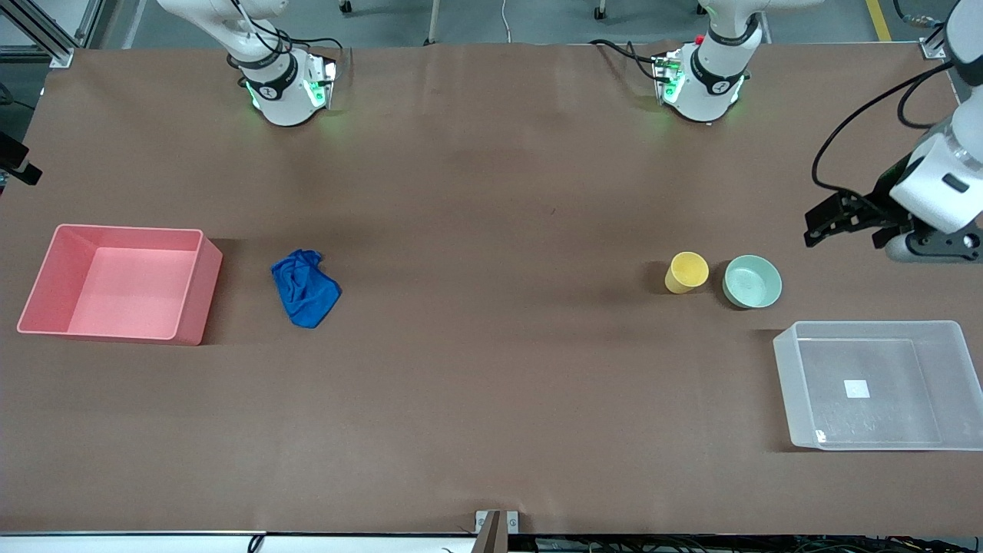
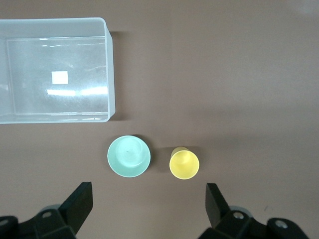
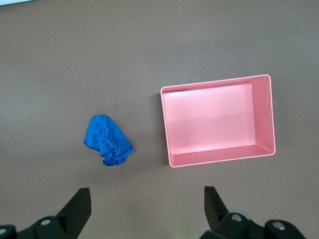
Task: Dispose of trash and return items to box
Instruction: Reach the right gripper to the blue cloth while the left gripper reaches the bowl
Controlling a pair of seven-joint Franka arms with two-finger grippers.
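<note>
The blue rag lies crumpled on the table beside the pink bin, toward the right arm's end; it also shows in the right wrist view. The yellow cup and the mint-green bowl stand side by side, upright, toward the left arm's end; both show in the left wrist view, cup and bowl. The clear box is nearer the front camera than the bowl and holds nothing. My left gripper is open and empty, up in the air beside the bowl. My right gripper is open and empty, high over the table near the rag.
The pink bin is empty and stands at the right arm's end of the table. The clear box has a white label on its bottom. Brown table surface lies between the two groups of things.
</note>
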